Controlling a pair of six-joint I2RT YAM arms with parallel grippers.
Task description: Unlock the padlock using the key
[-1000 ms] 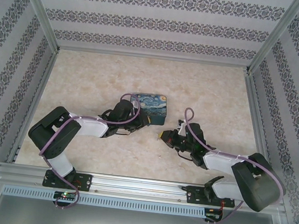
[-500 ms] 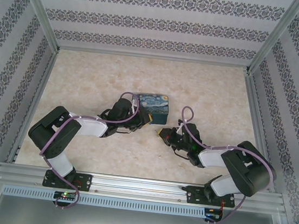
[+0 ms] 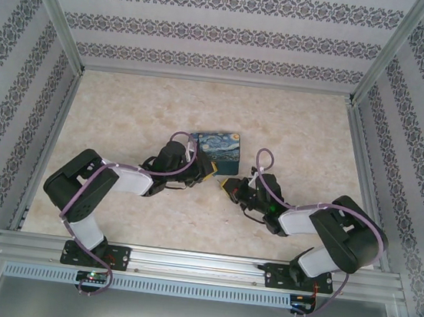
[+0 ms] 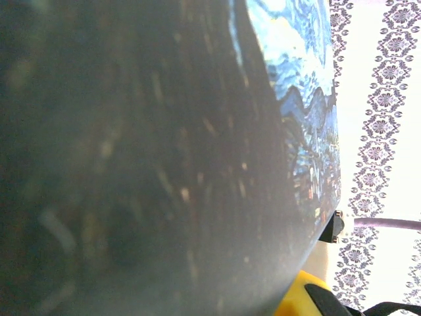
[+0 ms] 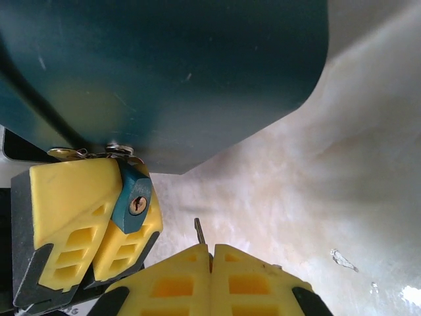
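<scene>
R gripper (image 5: 210,253): yellow fingers pressed tight together, clenched on the key (image 5: 198,228). Only a short, thin silvery blade tip sticks out fwd from btwn the pads; the head is hidden in the grip. The tip sits just ahead of R gripper and points toward the padlock (image 5: 133,201) but is apart from it, a bit below and right of the keyhole in the right wrist view. Not inserted.

L gripper (image 5: 118,197): also clenched, grasping the padlock. The blue body is pinched btwn its two yellow fingers, w/ the keyhole face turned toward R gripper's cam and the brass keyhole clearly visible. The silver shackle end runs from the body up to small metal fittings at the lower edge of the tin (image 5: 164,66), so the padlock is right at L gripper's tips and up against the tin.

Top view: L gripper (image 3: 210,171) is at the near-left part of the tin (image 3: 219,149). R gripper (image 3: 228,184) is just beside it, tips nearly facing, w/ a small gap. Padlock and key are too small to make out there.

Left wrist view: the tin (image 4: 296,79) is very close and mostly a dark blur, w/ its painted blue-yellow face at the upper right. A bit of yellow finger (image 4: 308,296) shows at the bottom edge. Marbled table (image 5: 316,197) is under both.
</scene>
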